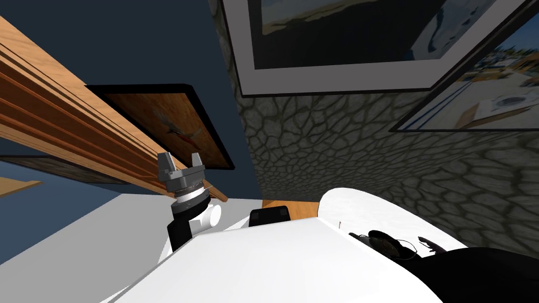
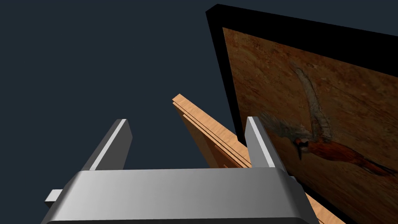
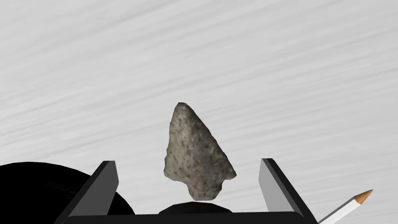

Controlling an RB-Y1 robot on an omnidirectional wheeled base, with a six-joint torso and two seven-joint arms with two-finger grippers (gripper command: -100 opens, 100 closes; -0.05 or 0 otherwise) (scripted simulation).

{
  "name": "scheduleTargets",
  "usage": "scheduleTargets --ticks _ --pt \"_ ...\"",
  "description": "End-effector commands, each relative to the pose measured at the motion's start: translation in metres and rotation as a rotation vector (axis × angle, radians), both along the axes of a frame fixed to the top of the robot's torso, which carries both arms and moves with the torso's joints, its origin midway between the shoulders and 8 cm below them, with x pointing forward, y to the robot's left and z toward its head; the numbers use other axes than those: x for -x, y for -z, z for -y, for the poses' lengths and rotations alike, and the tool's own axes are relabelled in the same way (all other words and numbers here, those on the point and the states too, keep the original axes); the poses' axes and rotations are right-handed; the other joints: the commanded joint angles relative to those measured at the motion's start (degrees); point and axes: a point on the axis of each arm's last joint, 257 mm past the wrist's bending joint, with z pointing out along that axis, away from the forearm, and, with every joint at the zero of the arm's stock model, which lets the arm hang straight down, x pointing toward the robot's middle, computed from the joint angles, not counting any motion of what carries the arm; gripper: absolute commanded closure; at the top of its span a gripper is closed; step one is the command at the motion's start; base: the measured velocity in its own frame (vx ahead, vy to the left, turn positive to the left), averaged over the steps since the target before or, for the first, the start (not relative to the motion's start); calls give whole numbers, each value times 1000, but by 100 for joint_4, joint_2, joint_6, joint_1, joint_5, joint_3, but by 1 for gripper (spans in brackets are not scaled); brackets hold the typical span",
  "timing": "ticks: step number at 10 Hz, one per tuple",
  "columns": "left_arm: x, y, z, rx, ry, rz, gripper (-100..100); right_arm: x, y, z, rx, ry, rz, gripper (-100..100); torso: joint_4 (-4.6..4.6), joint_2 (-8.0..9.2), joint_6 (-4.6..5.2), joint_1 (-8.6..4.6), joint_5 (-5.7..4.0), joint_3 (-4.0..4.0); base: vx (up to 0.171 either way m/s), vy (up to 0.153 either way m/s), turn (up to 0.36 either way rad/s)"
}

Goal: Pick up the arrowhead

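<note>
Head view: the left gripper (image 1: 180,158) is raised beside a wooden ledge (image 1: 63,115), fingers wide apart.

Left wrist view: its fingers (image 2: 116,140) stand wide with nothing between them.

Right wrist view: the right gripper (image 3: 189,162) is spread wide either side of the grey stone arrowhead (image 3: 194,151), touching neither flank. The arrowhead lies on a pale streaked surface (image 3: 233,58), with a white pencil (image 3: 348,205) nearby.

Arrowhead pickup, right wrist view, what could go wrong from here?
1. The arrowhead lies between the open fingers of the right hand, touching neither; its tapering, uneven edges could make it twist or squirt out as they close.
2. A white pencil lies just outside one finger and a black round object outside the other; a sideways drift might knock either.
</note>
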Motion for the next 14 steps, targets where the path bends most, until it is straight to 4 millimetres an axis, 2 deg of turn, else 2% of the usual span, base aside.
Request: scheduleTargets --ticks 1,2,3,4,6,8,9,11,12,13,14 --pt "0 0 0 0 0 0 0 0 1 -1 -2 6 -1 -100 0 0 0 0 0 0 18 -17 -20" --pt "0 0 0 0 0 0 0 0 1 0 0 8 0 -100 0 3 1 5 1 2 6 -5 -4" --pt "0 0 0 0 0 0 0 0 1 0 -1 7 0 0 1 8 1 10 2 4 0 0 0" --pt "0 0 0 0 0 0 0 -3 12 -12 -1 14 3 -100 2 10 1 12 3 6 -24 -43 50" --pt "0 0 0 0 0 0 0 -3 12 -12 -1 14 3 -100 4 22 3 -5 0 13 -19 -44 15" --pt "0 0 0 0 0 0 0 -6 24 -27 -2 22 5 -100 3 17 1 1 0 9 -18 -39 36" --pt "0 0 0 0 0 0 0 2 23 -26 1 30 -8 -100 4 18 0 -5 -2 10 -24 -49 33" --pt "0 0 0 0 0 0 0 -6 24 -27 -2 22 5 -100 4 18 2 1 0 11 -8 -19 -7" --pt "0 0 0 0 0 0 0 -4 24 -26 -1 23 1 -100 5 15 0 5 -1 9 0 0 0" --pt "0 0 0 0 0 0 0 -4 24 -26 -1 24 1 100 5 13 0 5 -2 9 0 0 0" --pt "0 0 0 0 0 0 0 -5 25 -28 -4 23 3 100 3 14 1 0 1 8 0 0 0"
